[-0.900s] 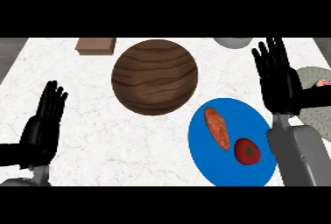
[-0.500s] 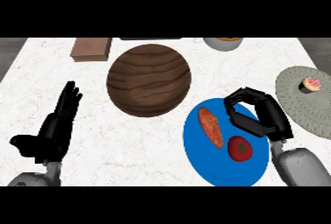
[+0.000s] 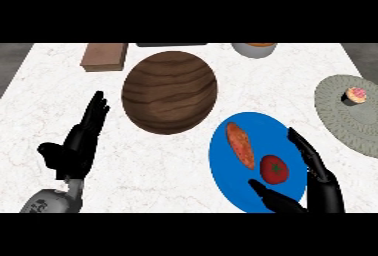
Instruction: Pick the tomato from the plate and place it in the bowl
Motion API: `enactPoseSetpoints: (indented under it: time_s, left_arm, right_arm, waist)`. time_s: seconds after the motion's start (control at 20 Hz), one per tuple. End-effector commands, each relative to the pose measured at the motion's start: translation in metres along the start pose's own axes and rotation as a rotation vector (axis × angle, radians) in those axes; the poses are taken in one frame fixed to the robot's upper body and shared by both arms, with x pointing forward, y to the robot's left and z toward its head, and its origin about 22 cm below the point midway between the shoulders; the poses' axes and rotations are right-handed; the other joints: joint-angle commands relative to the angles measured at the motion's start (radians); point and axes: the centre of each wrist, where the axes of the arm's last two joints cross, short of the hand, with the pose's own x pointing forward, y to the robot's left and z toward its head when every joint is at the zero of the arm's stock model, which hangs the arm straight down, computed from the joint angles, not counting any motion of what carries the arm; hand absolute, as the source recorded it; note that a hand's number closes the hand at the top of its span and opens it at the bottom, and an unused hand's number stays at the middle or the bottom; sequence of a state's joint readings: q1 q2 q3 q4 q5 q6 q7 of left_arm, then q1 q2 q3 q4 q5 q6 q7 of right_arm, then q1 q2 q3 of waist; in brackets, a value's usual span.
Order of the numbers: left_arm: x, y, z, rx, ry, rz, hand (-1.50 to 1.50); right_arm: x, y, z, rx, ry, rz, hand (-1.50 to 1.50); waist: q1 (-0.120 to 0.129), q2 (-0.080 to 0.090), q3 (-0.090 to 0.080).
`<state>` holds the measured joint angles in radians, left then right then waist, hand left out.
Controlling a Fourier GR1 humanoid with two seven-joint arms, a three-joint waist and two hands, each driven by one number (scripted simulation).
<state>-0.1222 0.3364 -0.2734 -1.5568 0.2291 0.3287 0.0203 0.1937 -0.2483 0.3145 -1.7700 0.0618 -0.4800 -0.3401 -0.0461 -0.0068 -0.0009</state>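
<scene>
The tomato [image 3: 275, 169] lies on the blue plate [image 3: 225, 170], just beside an elongated orange-red food item [image 3: 241, 144], and the plate sits on the white marbled tabletop [image 3: 66, 95] just beside the wooden bowl [image 3: 170, 92], on its lower-right side. The right hand [image 3: 319, 187] is positioned over the plate's lower-right part with its fingers [image 3: 306, 150] extended and spread apart from the thumb, bracketing the tomato without closing on it. The left hand [image 3: 77, 147] rests over the tabletop to the left of the bowl, fingers straight and pressed together, pointing up.
</scene>
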Motion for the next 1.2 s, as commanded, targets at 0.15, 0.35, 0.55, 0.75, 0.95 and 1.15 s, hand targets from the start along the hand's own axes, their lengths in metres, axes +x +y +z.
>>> enactPoseSetpoints:
  time_s: [0.15, 0.35, 0.55, 0.75, 0.95, 1.15]
  left_arm:
    - [0.008, -0.009, -0.014, -0.022, 0.001, -0.001, 0.0]
    - [-0.002, -0.013, 0.001, -0.048, 0.005, 0.01, 0.0]
    - [0.0, -0.01, -0.007, -0.058, -0.015, 0.0, 0.0]
    - [-0.002, -0.029, -0.004, -0.054, -0.014, 0.011, 0.0]
    - [0.008, -0.012, -0.014, -0.048, 0.007, 0.014, 0.0]
    - [-0.002, -0.016, -0.013, -0.06, 0.007, 0.011, 0.0]
  right_arm:
    - [0.059, -0.048, 0.025, -0.08, 0.022, 0.22, -1.5]
    - [0.102, -0.054, 0.014, -0.067, 0.123, 0.274, -1.5]
    - [0.119, -0.053, 0.002, 0.01, 0.242, 0.303, -1.5]
    - [0.114, -0.058, -0.008, 0.085, 0.392, 0.376, -1.5]
    - [0.103, -0.045, -0.008, 0.182, 0.504, 0.377, -1.5]
    - [0.09, -0.052, -0.016, 0.224, 0.555, 0.385, -1.5]
  waist:
    - [0.019, 0.004, -0.002]
    - [0.038, 0.005, -0.003]
    - [0.048, 0.008, -0.002]
    - [0.049, 0.007, -0.001]
    - [0.048, 0.007, 0.0]
    - [0.044, 0.007, 0.001]
